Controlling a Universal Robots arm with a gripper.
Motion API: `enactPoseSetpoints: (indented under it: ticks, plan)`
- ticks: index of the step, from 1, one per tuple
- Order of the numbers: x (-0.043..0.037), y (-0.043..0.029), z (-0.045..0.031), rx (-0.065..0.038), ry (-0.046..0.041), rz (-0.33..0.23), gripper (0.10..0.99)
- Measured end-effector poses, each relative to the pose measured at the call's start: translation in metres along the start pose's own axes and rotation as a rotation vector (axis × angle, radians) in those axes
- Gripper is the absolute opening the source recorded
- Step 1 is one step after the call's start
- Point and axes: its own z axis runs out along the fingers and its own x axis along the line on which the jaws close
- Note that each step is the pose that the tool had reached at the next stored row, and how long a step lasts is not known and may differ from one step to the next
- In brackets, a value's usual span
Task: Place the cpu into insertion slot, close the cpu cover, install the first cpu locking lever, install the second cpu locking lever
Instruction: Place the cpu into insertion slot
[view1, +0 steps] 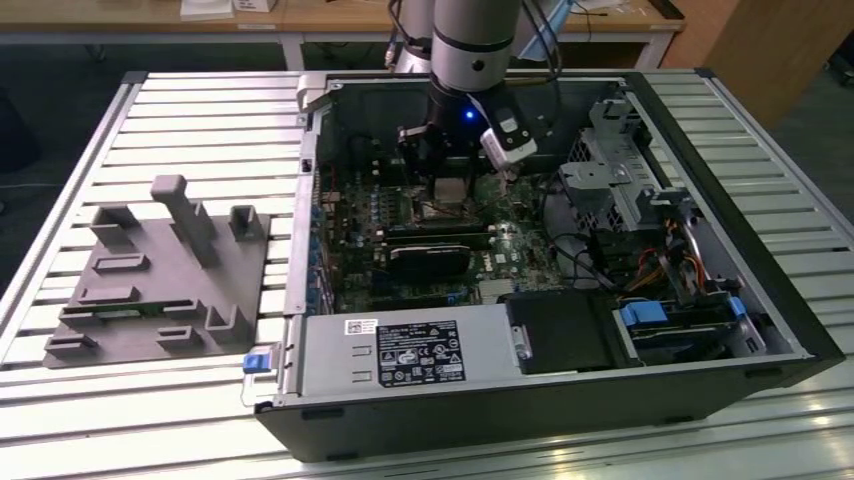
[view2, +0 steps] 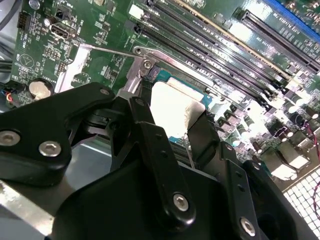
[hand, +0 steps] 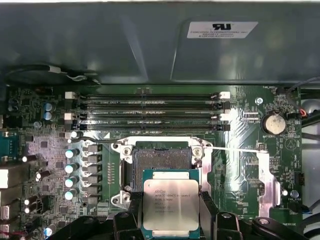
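Tool (hand: 168, 201) pinching cpu (hand: 166, 209) by two opposite edges, chip just beside insertion slot (hand: 160, 159)

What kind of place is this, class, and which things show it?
Probably a robotics lab or workshop: a robot arm reaches into an open computer case on a slatted metal table, its end effector holding a chip.

— What colour is the cpu (hand: 166, 206)?
— Pale silver-grey on top with fine dark print, green at the edge. The insertion slot (hand: 161, 158) has a dark centre and a silver rim.
— And the motherboard (hand: 240, 165)?
— Green, with black memory slots (hand: 150, 106). The computer case (view1: 534, 410) is black, the slatted table (view1: 200, 120) silver, the fixture (view1: 147, 290) plain grey.
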Motion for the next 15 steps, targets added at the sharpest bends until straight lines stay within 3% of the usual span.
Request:
enactPoseSetpoints:
  ticks: [6, 15]
  plan:
    - [0.0, 0.0, 0.0001, 0.002, -0.0003, 0.006, 0.541]
    - [0.0, 0.0, 0.0008, 0.001, -0.0047, 0.149, 0.541]
